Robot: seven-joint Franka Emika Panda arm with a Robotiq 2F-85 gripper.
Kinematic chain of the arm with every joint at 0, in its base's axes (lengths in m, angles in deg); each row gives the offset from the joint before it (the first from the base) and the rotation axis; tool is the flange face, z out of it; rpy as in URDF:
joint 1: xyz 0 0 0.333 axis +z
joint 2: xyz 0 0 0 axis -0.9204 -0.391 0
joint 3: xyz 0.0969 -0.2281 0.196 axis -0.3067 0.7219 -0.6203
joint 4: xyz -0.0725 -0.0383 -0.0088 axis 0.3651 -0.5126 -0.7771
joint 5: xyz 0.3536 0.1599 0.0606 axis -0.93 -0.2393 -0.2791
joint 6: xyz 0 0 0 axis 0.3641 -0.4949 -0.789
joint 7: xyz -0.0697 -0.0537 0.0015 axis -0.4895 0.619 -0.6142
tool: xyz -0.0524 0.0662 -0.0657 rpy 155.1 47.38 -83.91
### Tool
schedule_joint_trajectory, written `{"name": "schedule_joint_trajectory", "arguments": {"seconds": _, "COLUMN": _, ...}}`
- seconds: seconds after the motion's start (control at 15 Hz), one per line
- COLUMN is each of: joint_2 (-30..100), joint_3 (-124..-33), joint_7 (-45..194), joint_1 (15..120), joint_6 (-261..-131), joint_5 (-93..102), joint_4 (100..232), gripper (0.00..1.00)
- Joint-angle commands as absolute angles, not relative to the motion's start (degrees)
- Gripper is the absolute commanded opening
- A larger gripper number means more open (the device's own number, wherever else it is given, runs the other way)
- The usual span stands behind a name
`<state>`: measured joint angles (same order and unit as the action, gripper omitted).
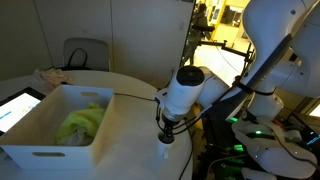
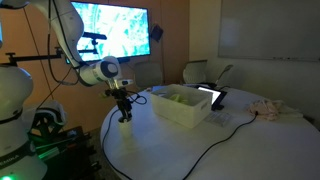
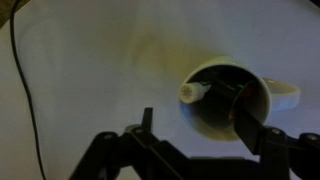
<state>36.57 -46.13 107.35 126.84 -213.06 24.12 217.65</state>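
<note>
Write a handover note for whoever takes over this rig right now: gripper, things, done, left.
Gripper: open, holding nothing, hanging just above the white mug.
Mug: upright near the edge of the table, apart from the white bin. A small white cylinder lies inside it.
Done: cylinder is in the mug, free of the gripper.
Left: gripper not yet lifted clear of the mug.

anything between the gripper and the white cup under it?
Nothing visible. In the wrist view the gripper hangs directly over the white cup, jaws apart. The white bin stands off to the side, not between them.
</note>
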Motion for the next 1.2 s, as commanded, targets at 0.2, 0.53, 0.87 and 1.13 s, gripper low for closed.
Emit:
{"name": "schedule_joint_trajectory", "arguments": {"seconds": 0.2, "joint_2": 50.14, "joint_3": -61.01, "joint_7": 112.51, "joint_1": 111.32, "joint_6": -203.29, "joint_5": 34.06, "joint_4": 218.08, "gripper": 1.0}}
{"name": "schedule_joint_trajectory", "arguments": {"seconds": 0.53, "joint_2": 60.83, "joint_3": -77.23, "joint_7": 103.89, "joint_1": 94.75, "joint_6": -191.88, "joint_5": 25.66, "joint_4": 218.13, "gripper": 1.0}}
{"name": "schedule_joint_trajectory", "arguments": {"seconds": 0.87, "joint_2": 73.29, "joint_3": -85.38, "joint_7": 94.3, "joint_1": 83.45, "joint_6": -180.9, "joint_5": 13.68, "joint_4": 219.36, "gripper": 1.0}}
{"name": "schedule_joint_trajectory", "arguments": {"seconds": 1.13, "joint_2": 83.43, "joint_3": -86.9, "joint_7": 91.58, "joint_1": 78.21, "joint_6": -178.12, "joint_5": 9.29, "joint_4": 222.82, "gripper": 1.0}}
